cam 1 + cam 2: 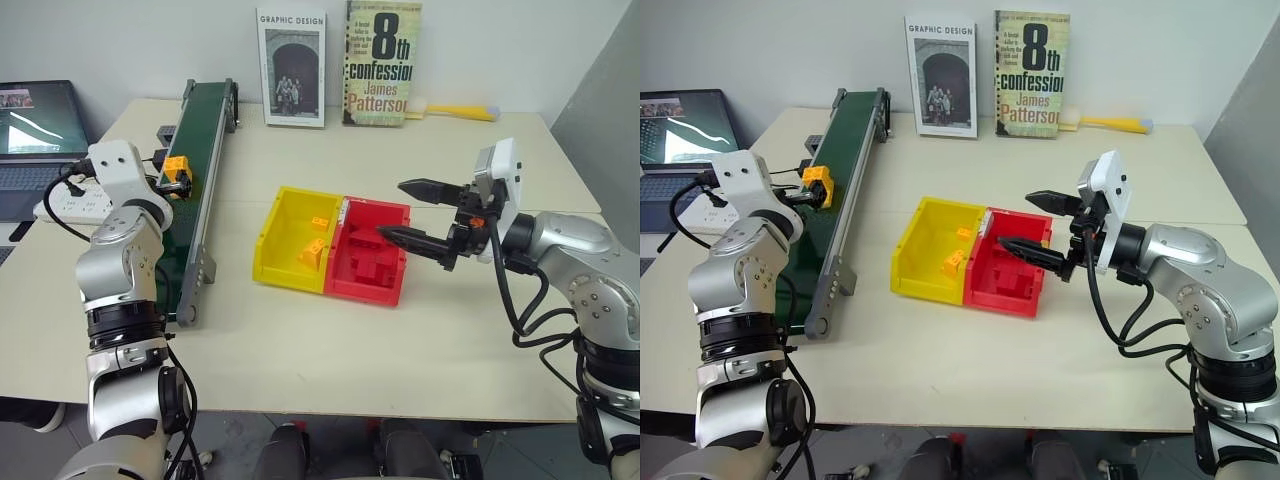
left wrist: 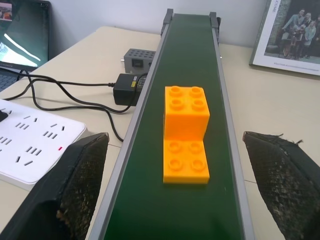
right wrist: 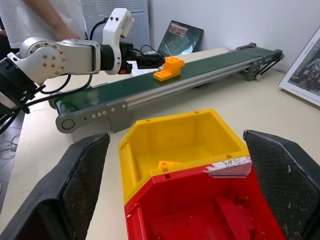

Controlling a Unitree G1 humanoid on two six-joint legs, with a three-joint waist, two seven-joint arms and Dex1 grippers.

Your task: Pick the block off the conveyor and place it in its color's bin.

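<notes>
An orange-yellow L-shaped block with studs lies on the dark green conveyor at the table's left. My left gripper is open, and its fingers stand on either side of the belt with the block between their tips, not touching it. The yellow bin stands mid-table and holds two small orange pieces. My right gripper is open and hovers over the right part of the red bin, with nothing in it.
The red bin is joined to the yellow one and holds red blocks. Two books lean on the back wall. A laptop, a white power strip and a black adapter lie left of the conveyor. A yellow-handled tool lies at the back right.
</notes>
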